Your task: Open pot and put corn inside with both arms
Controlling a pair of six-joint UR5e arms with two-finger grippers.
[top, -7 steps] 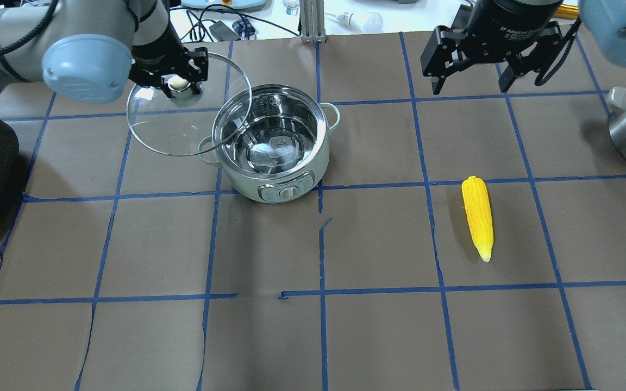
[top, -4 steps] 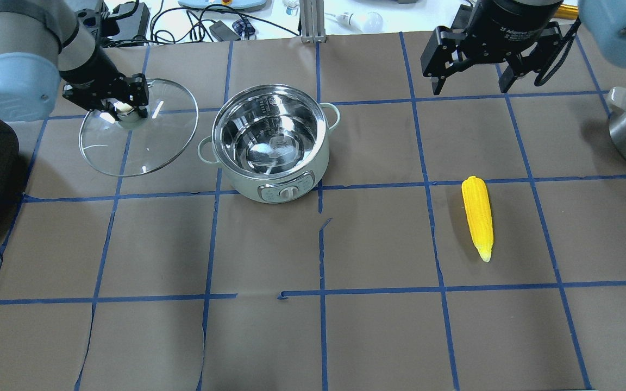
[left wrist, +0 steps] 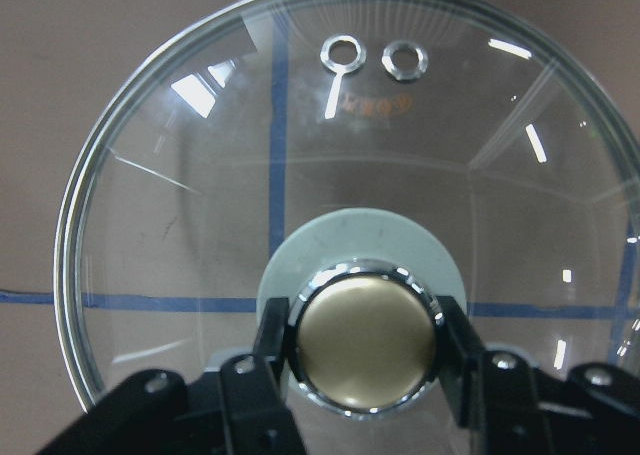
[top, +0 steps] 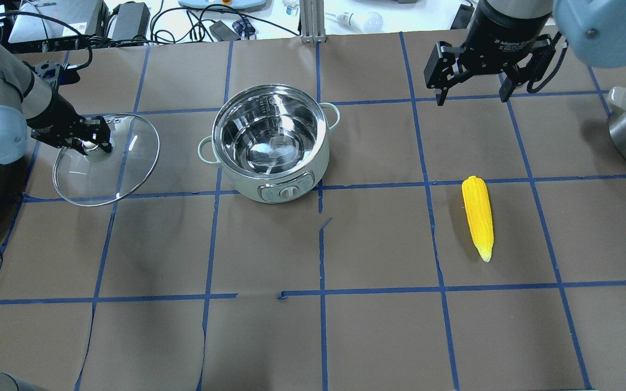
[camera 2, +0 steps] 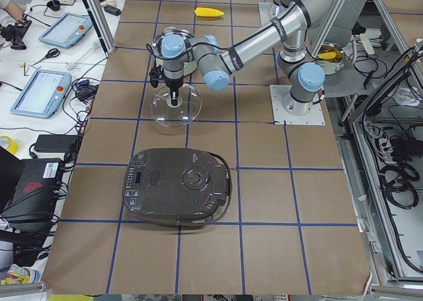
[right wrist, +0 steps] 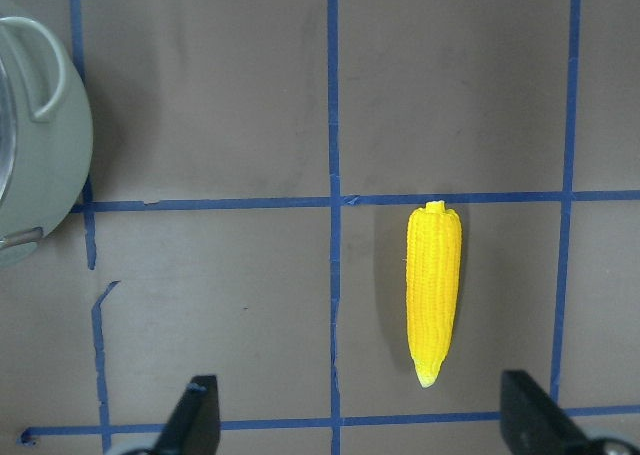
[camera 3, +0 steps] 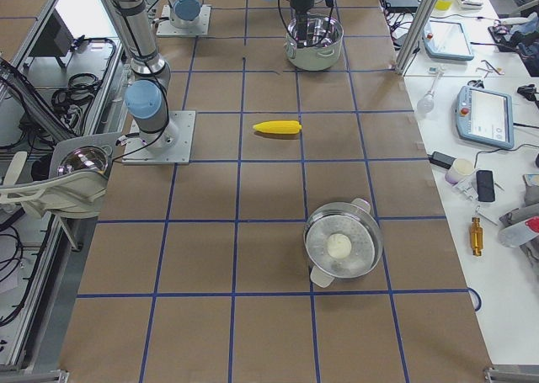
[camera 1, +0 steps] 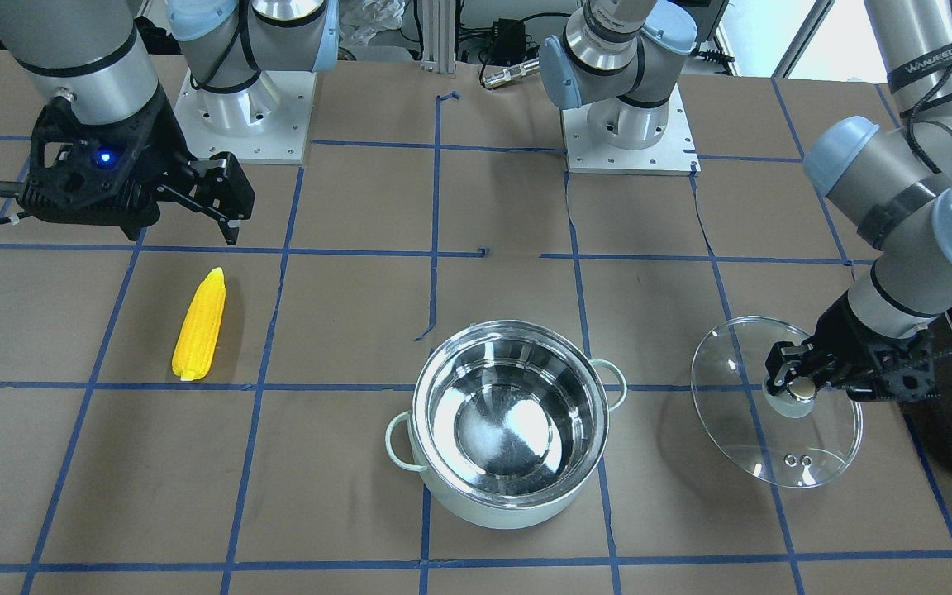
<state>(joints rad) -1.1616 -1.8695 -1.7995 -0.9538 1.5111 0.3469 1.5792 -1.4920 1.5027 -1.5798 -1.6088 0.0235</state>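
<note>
The mint-green pot [top: 269, 142] stands open at the table's middle, its steel inside empty; it also shows in the front view [camera 1: 509, 426]. My left gripper [top: 91, 145] is shut on the beige knob [left wrist: 366, 337] of the clear glass lid [top: 107, 160], held left of the pot, close to the table [camera 1: 776, 401]. The yellow corn [top: 477, 215] lies on the table at the right [camera 1: 200, 323] [right wrist: 434, 287]. My right gripper [top: 471, 87] is open and empty, raised above the table beyond the corn.
A large black appliance [camera 2: 177, 186] sits at the table's left end, close to the lid. A steel pot with a white ball in it [camera 3: 343, 246] stands at the right end. Blue tape lines grid the brown table.
My left gripper has carried the lid farther from the pot, leftward and down toward the table. My right gripper has sunk slightly and stays open.
</note>
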